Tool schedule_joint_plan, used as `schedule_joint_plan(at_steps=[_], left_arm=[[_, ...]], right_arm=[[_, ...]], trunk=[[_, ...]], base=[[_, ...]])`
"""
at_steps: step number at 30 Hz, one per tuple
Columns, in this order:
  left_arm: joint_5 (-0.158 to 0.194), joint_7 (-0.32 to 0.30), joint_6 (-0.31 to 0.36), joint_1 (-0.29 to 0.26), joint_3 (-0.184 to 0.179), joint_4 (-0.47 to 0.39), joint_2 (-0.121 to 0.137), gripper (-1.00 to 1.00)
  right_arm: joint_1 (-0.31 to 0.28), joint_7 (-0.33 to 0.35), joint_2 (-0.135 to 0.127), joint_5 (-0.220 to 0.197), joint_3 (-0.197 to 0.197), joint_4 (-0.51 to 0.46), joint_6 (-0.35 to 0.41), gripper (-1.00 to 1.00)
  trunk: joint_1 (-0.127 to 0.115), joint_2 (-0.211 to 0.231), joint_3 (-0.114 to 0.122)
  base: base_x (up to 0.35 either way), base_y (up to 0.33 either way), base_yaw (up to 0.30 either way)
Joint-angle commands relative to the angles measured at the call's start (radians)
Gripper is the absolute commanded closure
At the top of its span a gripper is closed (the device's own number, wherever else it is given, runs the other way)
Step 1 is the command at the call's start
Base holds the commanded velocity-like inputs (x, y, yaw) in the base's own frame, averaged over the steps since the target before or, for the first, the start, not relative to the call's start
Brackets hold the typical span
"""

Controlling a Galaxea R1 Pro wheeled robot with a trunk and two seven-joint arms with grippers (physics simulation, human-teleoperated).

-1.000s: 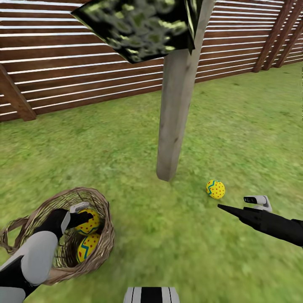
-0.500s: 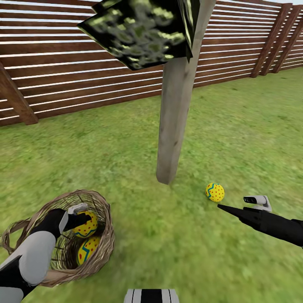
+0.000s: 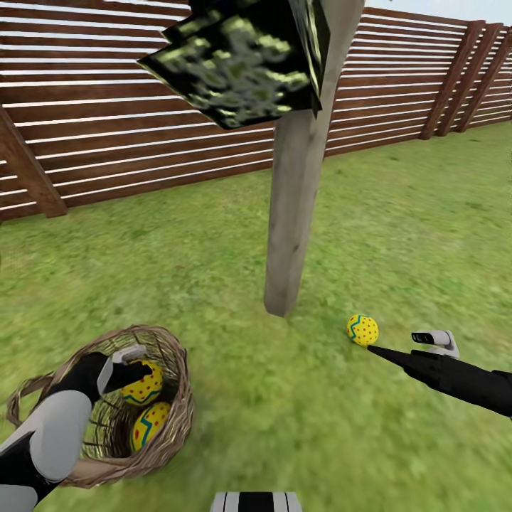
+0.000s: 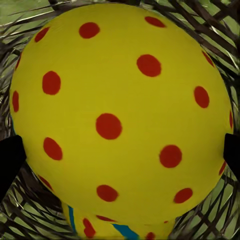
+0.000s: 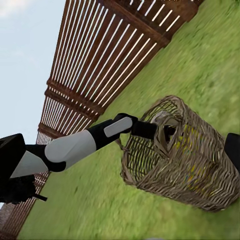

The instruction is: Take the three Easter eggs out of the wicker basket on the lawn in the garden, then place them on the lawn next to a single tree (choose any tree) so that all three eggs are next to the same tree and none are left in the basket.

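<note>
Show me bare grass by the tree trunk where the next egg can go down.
Open lawn lies between the trunk base and the wicker basket, and behind the trunk toward the fence. Right of the trunk it is tighter: one egg lies there with the right gripper close beside it. The left gripper is inside the basket at an egg.

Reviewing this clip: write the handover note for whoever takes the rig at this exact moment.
Left gripper: inside the wicker basket, jaws around the red-dotted egg; a firm grip can't be confirmed.
Right gripper: near the egg on the lawn, holding nothing visible; jaw state unclear.
Done: that one egg lies on the grass beside the tree trunk.
Left: two eggs remain in the basket, the second below the first. Lift each out and set it by the same trunk.
</note>
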Motion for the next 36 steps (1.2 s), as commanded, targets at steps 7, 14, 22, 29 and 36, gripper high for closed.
schedule_joint_plan(at_steps=[7,14,22,29,36], left_arm=[[-0.010,-0.007,0.035,-0.001,0.008,-0.001,0.012,1.00],[-0.011,-0.007,0.053,-0.001,0.007,-0.001,0.013,1.00],[-0.010,-0.008,0.112,-0.001,0.008,-0.001,0.029,1.00],[-0.006,-0.007,0.190,-0.002,0.009,-0.003,0.044,1.00],[-0.004,-0.007,0.280,-0.004,0.012,-0.012,0.046,1.00]], right_arm=[[0.000,0.002,0.000,0.000,0.000,0.000,0.005,-1.00],[0.000,0.002,0.000,0.000,0.000,0.000,0.005,-1.00],[0.000,0.002,0.000,0.000,0.000,0.000,0.005,-1.00],[0.000,0.002,0.000,0.000,0.000,0.000,0.005,-1.00],[0.000,0.002,0.000,0.000,0.000,0.000,0.005,-1.00]], trunk=[[-0.001,0.000,0.011],[-0.005,0.002,0.038],[-0.008,0.004,0.069],[-0.010,0.005,0.088],[-0.012,0.006,0.104]], base=[[0.000,0.000,0.000],[0.000,0.000,0.000],[0.000,0.000,0.000],[0.000,0.000,0.000],[0.000,0.000,0.000]])
